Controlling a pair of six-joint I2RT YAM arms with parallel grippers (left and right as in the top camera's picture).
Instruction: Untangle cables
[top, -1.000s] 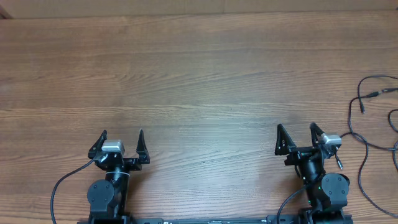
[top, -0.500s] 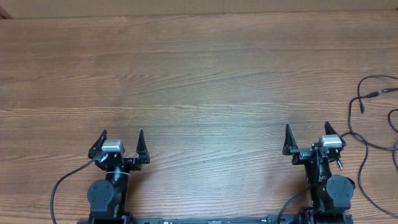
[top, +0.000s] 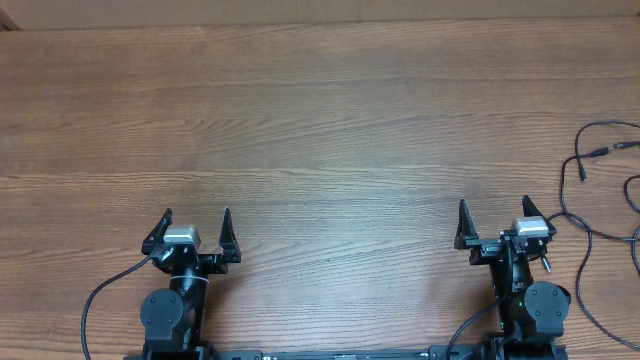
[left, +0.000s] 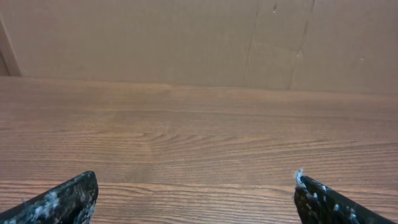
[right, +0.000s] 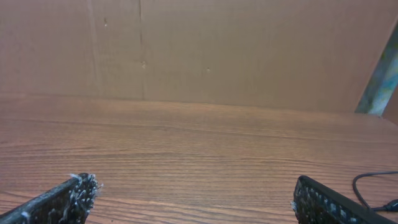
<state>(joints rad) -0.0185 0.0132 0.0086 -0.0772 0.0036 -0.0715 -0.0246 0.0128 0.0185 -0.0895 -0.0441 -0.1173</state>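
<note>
With the left gripper (top: 196, 215) and right gripper (top: 494, 208) both spread wide and empty, the looped cables (top: 598, 151) lay at the table's (top: 320, 120) far right edge, so the right arm would best reach right and pinch one strand near a plug.

Overhead above table (top: 320, 100); wrists low, forward

The worktop (top: 320, 120) is of brown wood, its grain running from left to right across the overhead frame. Thin black cables (top: 592, 233) lie on it in loose curves at the right edge, from middle right down to lower right
</note>
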